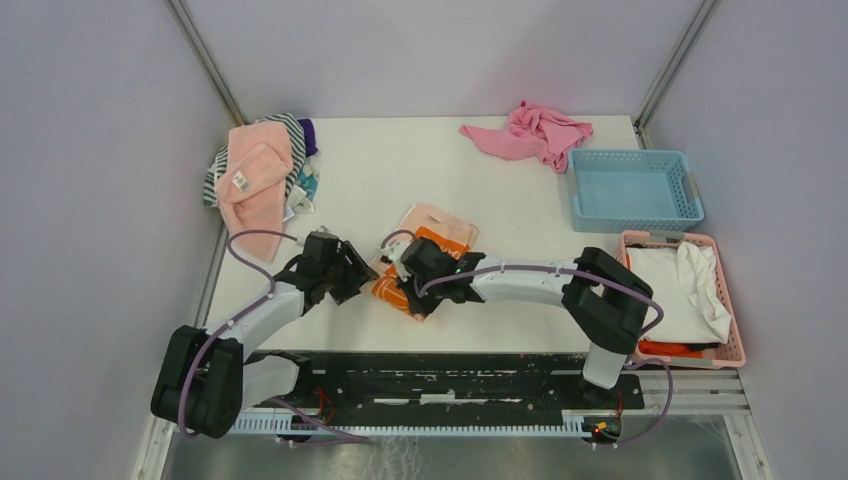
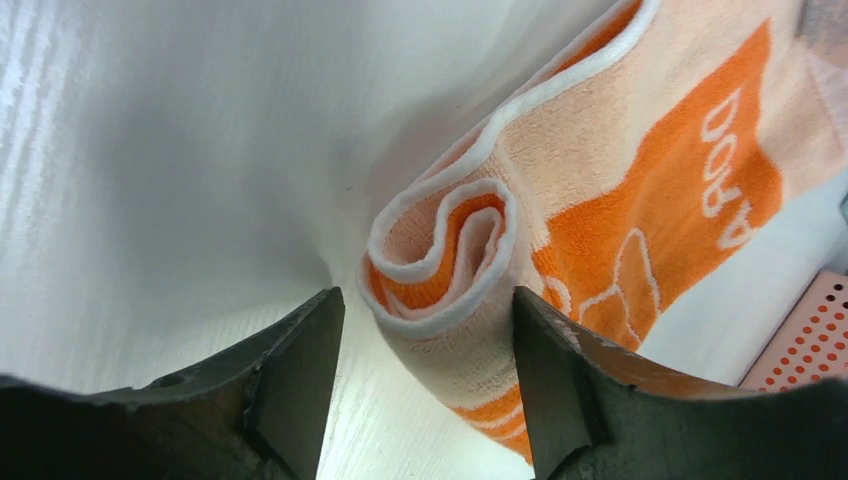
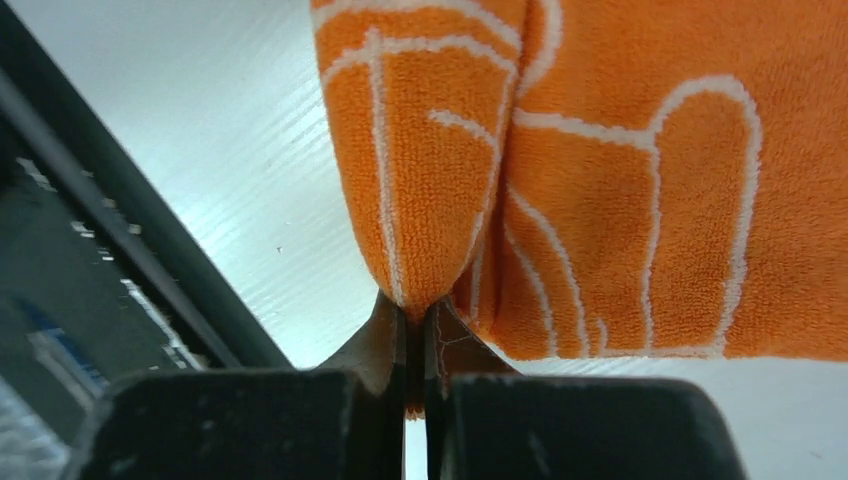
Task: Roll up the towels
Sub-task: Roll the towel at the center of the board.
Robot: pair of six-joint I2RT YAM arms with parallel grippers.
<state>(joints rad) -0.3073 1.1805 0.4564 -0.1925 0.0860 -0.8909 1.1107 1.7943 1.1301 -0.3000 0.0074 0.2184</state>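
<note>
On table, R tool pinching orange towel

orange towel, white line pattern

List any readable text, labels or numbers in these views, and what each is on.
"AROO": white letters on the orange towel, sideways in the left wrist view. One more letter is unclear, so the word may be incomplete.
White label on the pink towel at far left: dark marks, too small to read.
Nothing else is legible.
</note>
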